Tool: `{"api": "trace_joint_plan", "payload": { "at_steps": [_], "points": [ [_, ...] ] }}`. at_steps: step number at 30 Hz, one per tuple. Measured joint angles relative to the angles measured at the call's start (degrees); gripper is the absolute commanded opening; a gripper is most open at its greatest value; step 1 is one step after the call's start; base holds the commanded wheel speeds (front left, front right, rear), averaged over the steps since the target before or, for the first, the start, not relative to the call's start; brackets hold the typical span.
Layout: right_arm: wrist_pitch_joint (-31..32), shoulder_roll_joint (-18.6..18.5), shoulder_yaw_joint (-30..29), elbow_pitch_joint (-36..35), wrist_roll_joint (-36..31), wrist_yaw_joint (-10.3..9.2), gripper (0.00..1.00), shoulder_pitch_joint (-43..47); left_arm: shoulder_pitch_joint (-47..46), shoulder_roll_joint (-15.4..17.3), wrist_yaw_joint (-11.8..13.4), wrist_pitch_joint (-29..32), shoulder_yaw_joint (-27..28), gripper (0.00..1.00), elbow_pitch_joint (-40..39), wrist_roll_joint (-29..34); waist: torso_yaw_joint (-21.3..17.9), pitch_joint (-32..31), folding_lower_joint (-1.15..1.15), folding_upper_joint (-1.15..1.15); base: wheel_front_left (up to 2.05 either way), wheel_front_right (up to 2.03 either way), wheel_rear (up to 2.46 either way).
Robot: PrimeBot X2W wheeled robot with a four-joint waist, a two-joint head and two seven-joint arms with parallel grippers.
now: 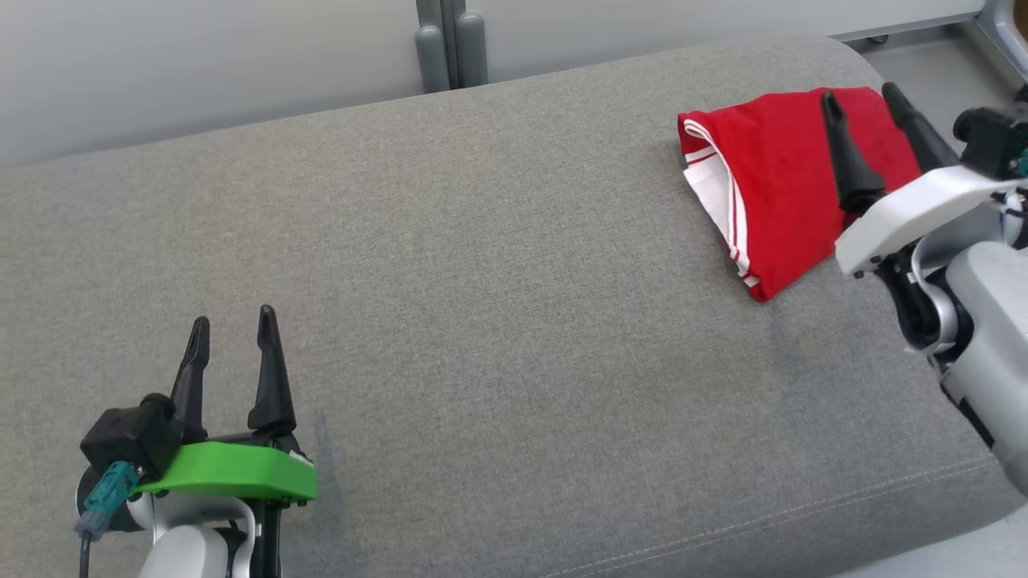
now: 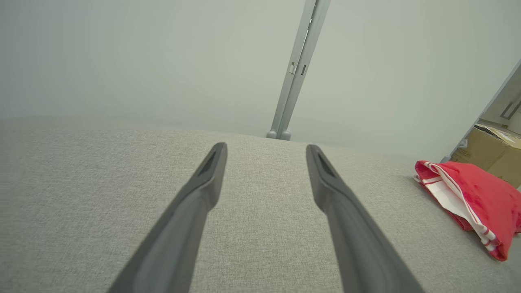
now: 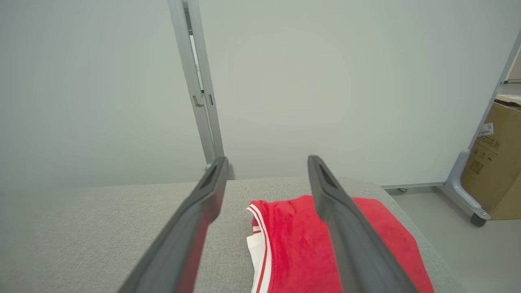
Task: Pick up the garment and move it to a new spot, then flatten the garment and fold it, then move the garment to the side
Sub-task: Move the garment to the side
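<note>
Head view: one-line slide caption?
Folded red garment at the right end of the grey cushion, open right claw over it; open left claw apart at lower left.

Cushion (image 1: 482, 281): grey woven cloth, matt, slightly rough. Garment (image 1: 787, 177): soft red cloth (white trim). Fingers (image 2: 195, 203): dark, matt plastic. Box (image 3: 496, 162): plain cardboard.

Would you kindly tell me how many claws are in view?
2: the left claw at the near left, the right claw over the red garment at far right.
</note>
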Motion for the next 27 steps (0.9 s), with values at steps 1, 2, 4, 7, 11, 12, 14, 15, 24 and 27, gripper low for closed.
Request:
{"api": "trace_joint_plan", "payload": {
  "at_steps": [1, 2, 4, 7, 11, 12, 14, 15, 24, 27],
  "points": [
    [0.0, 0.59, -0.6, -0.76, -0.03, -0.13, 1.0, 0.99, 0.39, 0.0, 0.01, -0.23, 0.27, 1.0, 0.2, 0.0, 0.24, -0.14, 0.0, 0.0, 0.0, 0.0, 0.0],
    [0.0, 1.16, -1.04, -1.47, -0.29, -0.38, 1.0, 1.98, 0.85, 0.0, 0.02, -0.27, 0.67, 1.0, 0.29, 0.05, 0.47, -0.25, 0.0, 0.0, 0.0, 0.0, 0.0],
    [0.0, 2.15, -1.76, -2.89, -1.14, -0.41, 1.0, 4.01, 1.4, 0.01, 0.45, -0.27, 1.36, 1.0, 0.6, 0.45, 0.95, -0.46, 0.0, 0.0, 0.0, 0.0, 0.0],
    [0.0, 2.65, -2.9, -4.7, -3.24, -0.86, 1.0, 6.73, 1.48, -0.04, 0.46, -0.3, 1.52, 1.0, 0.78, 0.53, 1.7, -0.7, 0.0, 0.0, 0.0, 0.0, 0.0],
    [0.0, 4.22, -4.34, -7.01, -5.64, -0.91, 1.0, 10.23, 2.21, -0.19, 0.46, -0.46, 2.1, 1.0, 0.93, 1.44, 2.66, -1.16, 0.0, 0.0, 0.0, 0.0, 0.0],
    [0.0, 4.78, -4.54, -7.65, -6.05, -0.91, 1.0, 11.15, 2.31, -0.21, 0.47, -0.46, 2.37, 1.0, 0.97, 1.51, 2.86, -1.32, 0.0, 0.0, 0.0, 0.0, 0.0],
    [0.0, 5.68, -4.98, -8.4, -7.42, -0.91, 1.0, 13.1, 3.03, -0.32, 0.47, -0.78, 3.07, 1.0, 0.93, 1.57, 3.21, -1.65, 0.0, 0.0, 0.0, 0.0, 0.0],
    [0.0, 5.86, -5.3, -8.82, -7.89, -0.91, 1.0, 14.21, 3.61, -0.37, 0.48, -0.78, 3.28, 1.0, 0.98, 1.57, 3.38, -1.81, 0.0, 0.0, 0.0, 0.0, 0.0],
    [0.0, 9.29, -12.27, -10.06, -12.18, -0.92, 1.0, 21.72, 7.26, -1.09, 0.53, -0.79, 5.01, 1.0, 0.65, 1.4, 4.24, -3.61, 0.0, 0.0, 0.0, 0.0, 0.0],
    [0.0, 10.67, -13.46, -10.82, -13.96, -0.93, 1.0, 23.45, 8.64, -1.14, 0.54, -0.8, 5.26, 1.0, 0.43, 1.35, 4.24, -4.25, 0.0, 0.0, 0.0, 0.0, 0.0]
  ]
}}
